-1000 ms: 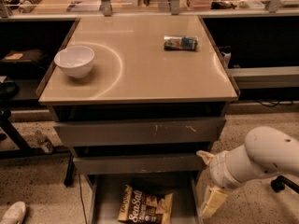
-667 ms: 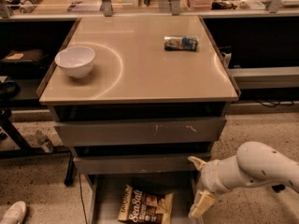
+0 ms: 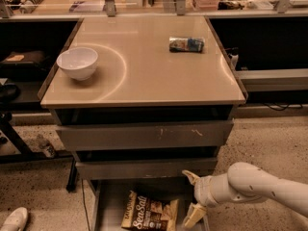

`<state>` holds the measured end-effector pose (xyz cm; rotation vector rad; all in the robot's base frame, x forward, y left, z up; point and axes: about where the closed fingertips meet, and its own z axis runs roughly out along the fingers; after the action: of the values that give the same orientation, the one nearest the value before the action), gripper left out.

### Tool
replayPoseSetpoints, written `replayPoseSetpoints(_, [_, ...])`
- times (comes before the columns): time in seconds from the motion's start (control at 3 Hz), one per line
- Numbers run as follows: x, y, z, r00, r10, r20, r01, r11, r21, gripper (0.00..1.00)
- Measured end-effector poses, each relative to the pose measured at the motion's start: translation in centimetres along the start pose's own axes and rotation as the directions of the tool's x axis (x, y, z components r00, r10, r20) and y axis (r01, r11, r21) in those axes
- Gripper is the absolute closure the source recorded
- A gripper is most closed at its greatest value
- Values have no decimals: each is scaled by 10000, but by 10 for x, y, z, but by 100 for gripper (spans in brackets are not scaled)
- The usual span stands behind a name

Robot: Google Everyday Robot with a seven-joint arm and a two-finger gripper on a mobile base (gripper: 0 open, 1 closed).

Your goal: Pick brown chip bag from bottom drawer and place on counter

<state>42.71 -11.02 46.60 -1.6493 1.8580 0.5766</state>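
Note:
The brown chip bag [image 3: 149,213] lies flat in the open bottom drawer [image 3: 109,202], near its front, with the white "Sea Salt" script facing up. My gripper [image 3: 192,197] reaches in from the right on a white arm and sits just right of the bag, over the drawer's right side. Its two tan fingers are spread apart and hold nothing. The beige counter [image 3: 144,81] tops the grey drawer unit above.
A white bowl [image 3: 77,62] stands on the counter's left side. A small blue-and-white packet [image 3: 186,44] lies at the back right. Two taller grey drawer fronts [image 3: 144,136] jut out above the bottom drawer. A white shoe [image 3: 14,220] rests on the floor at the left.
My arm has moved down and a little left, bringing the gripper from beside the drawer unit to the right edge of the bottom drawer, close to the chip bag.

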Motion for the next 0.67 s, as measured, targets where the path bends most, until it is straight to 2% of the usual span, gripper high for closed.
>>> replayPoseSetpoints(0.33, [5,2,8,9999,100,22,-100,9999,-57,0])
replayPoseSetpoints(0.67, [5,11,26,10000,79,-21,-80,9990,-442,0])
